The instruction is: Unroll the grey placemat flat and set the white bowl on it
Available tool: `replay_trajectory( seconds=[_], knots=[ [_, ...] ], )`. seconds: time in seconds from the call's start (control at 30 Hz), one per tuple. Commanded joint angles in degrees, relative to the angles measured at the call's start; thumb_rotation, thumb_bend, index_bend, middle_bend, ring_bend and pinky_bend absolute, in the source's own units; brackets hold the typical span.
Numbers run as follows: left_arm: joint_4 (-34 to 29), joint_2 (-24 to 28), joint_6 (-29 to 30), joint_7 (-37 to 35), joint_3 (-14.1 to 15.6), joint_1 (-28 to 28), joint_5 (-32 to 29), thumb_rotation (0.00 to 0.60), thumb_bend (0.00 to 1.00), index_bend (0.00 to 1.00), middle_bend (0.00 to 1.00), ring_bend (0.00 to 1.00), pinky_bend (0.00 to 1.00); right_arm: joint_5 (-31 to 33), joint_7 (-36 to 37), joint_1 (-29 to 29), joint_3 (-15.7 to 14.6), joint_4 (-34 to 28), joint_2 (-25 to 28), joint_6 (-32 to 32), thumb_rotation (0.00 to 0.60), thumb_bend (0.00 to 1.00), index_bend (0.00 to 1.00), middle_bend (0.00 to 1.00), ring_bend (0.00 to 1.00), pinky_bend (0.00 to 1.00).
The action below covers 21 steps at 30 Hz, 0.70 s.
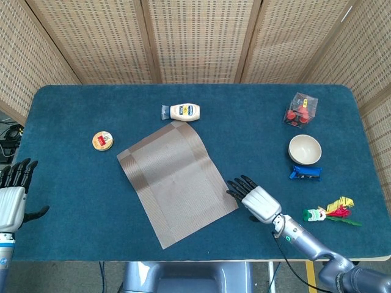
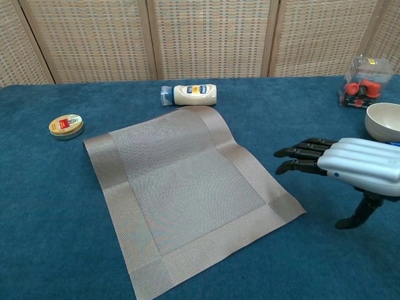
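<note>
R hand: fingers straight, slightly apart, holding nothing, tips just off the mat's edge at its 4 o'clock corner. L hand at left table edge, 9 o'clock, fingers extended, empty. Mat lies flat mid-table, far end slightly curled by the bottle. Bowl at 3 o'clock, well apart from mat, blue pack just beside. Tin at 10 o'clock.

head view overhead, chest view low, frontal
</note>
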Motion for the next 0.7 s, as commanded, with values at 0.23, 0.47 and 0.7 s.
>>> replay_trajectory(
  seconds=[0.23,0.47,0.7],
  knots=[
    [0.79,0.96,-1.82,-2.37,-0.64,0.06,-0.07,0.6,0.0,0.0,0.0,0.0,0.0,2.63,-3.06,3.04,0.55,3.59,-4.87,-3.79,0.6,0.0,0.18,0.0,0.0,0.0],
    [0.94,1.37,-2.62,-3.65,-1.09,0.25,0.0,0.6,0.0,0.0,0.0,0.0,0.0,4.2,-4.19,4.38,1.23,3.48,-6.72,-3.82,0.6,0.0,0.18,0.0,0.0,0.0],
    [0.89,1.67,-2.91,-4.39,-1.34,0.56,0.4,0.6,0.0,0.0,0.0,0.0,0.0,6.24,-6.81,6.33,2.62,2.88,-7.83,-5.12,0.6,0.0,0.19,0.0,0.0,0.0]
  ],
)
